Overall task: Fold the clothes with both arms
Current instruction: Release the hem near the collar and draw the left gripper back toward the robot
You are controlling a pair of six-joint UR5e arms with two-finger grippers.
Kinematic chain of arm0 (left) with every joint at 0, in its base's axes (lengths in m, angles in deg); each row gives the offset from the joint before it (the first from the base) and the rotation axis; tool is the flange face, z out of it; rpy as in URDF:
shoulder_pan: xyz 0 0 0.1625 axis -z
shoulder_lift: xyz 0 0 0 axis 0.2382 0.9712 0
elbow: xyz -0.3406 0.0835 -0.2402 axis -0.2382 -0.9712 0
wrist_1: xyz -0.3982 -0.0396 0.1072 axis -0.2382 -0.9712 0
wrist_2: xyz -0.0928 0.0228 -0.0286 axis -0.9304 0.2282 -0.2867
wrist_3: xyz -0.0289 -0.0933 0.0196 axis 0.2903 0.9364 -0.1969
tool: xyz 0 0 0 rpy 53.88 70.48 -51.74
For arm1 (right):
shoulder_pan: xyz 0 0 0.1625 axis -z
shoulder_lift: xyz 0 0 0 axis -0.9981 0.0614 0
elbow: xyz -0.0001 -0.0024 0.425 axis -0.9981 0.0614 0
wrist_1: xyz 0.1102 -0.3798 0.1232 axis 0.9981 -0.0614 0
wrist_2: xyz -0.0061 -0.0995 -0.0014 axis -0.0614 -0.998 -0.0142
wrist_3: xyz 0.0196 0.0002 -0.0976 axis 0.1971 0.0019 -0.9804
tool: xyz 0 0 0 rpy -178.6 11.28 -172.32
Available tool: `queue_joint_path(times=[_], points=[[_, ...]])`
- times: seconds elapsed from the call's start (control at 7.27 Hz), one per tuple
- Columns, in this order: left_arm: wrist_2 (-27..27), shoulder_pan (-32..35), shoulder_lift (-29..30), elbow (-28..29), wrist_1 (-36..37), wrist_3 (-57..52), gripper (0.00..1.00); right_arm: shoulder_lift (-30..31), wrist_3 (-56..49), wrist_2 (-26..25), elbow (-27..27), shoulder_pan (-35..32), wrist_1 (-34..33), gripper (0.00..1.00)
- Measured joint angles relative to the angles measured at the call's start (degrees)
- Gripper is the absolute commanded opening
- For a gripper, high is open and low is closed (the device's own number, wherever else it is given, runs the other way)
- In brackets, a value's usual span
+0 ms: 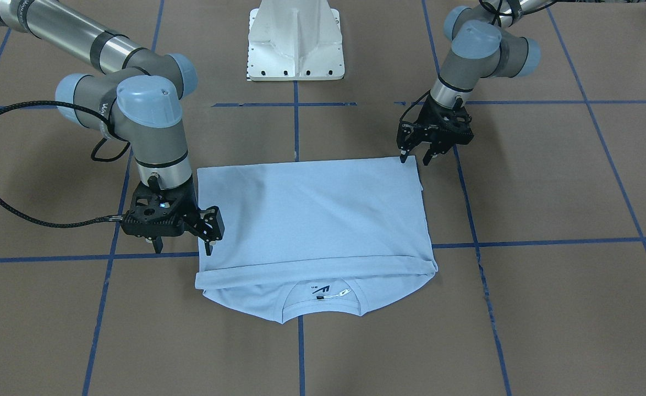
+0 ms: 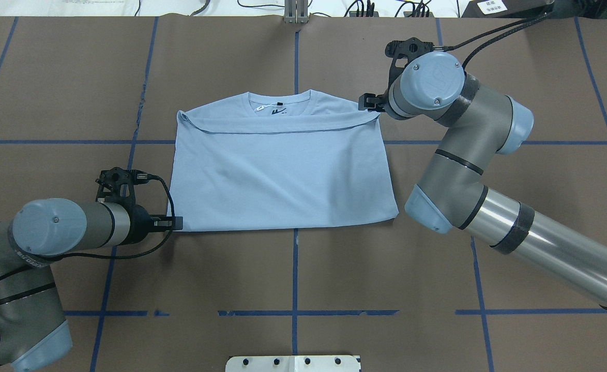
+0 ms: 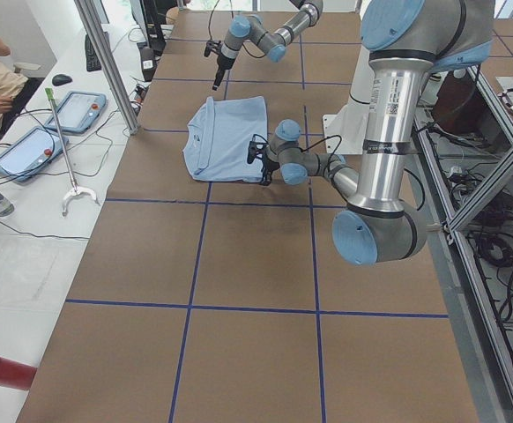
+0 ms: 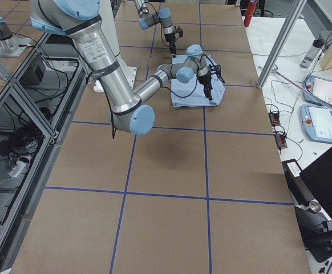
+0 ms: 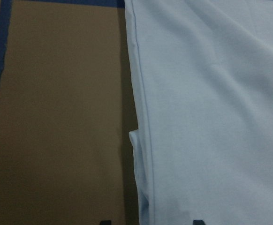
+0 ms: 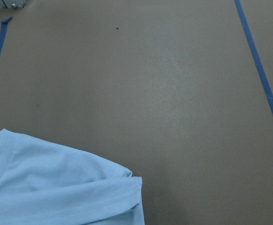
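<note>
Exterior front-facing view: light blue T-shirt (image 1: pixel 312 214) lies flat mid-table (image 1: pixel 548 181), folded into a rectangle. Its hem edge is doubled over to just short of the collar (image 1: pixel 323 311). Collar's on the operators' side, dark neck label (image 1: pixel 321 288) showing. Left gripper (image 1: pixel 415 158) sits at the shirt's corner nearest the robot, jaws partly open and closing, one tip at the cloth edge, the other over bare table. Left wrist cam agrees: shirt edge runs btwn the two tips, nothing pinched. Right gripper (image 1: pixel 183 247) is at the opposite side edge, by the fold. It's wide open, holding nothing, inner finger right at the edge. Its tips don't touch down.
</note>
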Motion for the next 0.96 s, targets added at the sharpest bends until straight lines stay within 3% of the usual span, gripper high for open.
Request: queue_joint_path(times=[0.14,0.41,0.96], points=[[0.0,-0.5,0.1,0.0,0.0,0.2,0.37,0.0,0.0,-0.1,0.0,0.0,0.0,1.0],[0.1,-1.7,0.7,0.0,0.0,1.2,0.0,0.1,0.0,-0.2,0.1,0.1,0.0,1.0],[0.1,-1.9,0.4,-0.3,0.1,0.9,0.0,0.1,0.1,-0.2,0.1,0.2,0.0,1.0]])
